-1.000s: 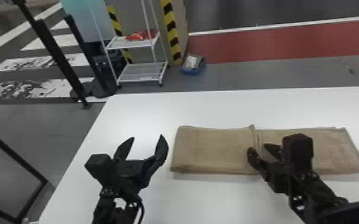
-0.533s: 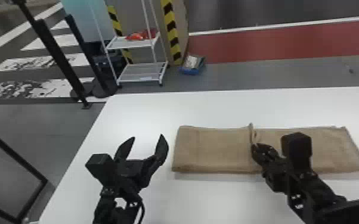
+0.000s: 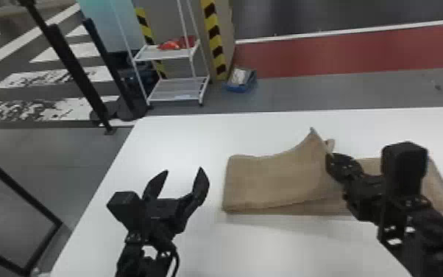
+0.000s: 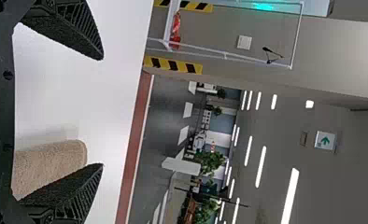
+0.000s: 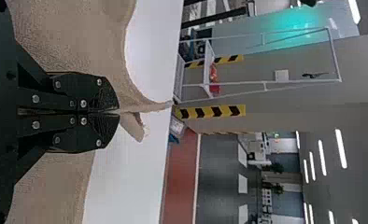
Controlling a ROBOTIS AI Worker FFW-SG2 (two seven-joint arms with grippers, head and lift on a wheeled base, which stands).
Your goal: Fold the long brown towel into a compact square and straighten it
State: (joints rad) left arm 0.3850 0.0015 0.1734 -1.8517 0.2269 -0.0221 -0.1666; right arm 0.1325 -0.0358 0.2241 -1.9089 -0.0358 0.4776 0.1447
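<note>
In the head view my right gripper [image 3: 330, 159] is shut on the raised edge of the brown towel [image 3: 268, 180], whose upper layer lifts off the layer lying beneath. The towel's right part extends under the right arm. In the right wrist view, the closed right gripper [image 5: 114, 112] pinches the towel [image 5: 74, 37] at a fold. My left gripper [image 3: 183, 171] stands open and apart, left of the towel. From the left wrist, the left gripper [image 4: 102, 112] is open, with the towel's folded end [image 4: 51, 163] near one finger.
The white table [image 3: 202, 136] lies under both arms, with its left edge beside the left arm. Beyond it stand a white rack [image 3: 173, 90], black posts, a striped pillar and a blue box [image 3: 241, 83] on the floor.
The right gripper has closed on the towel's edge and lifted it, so the top layer now slopes up from the left. The left gripper has stayed put.
</note>
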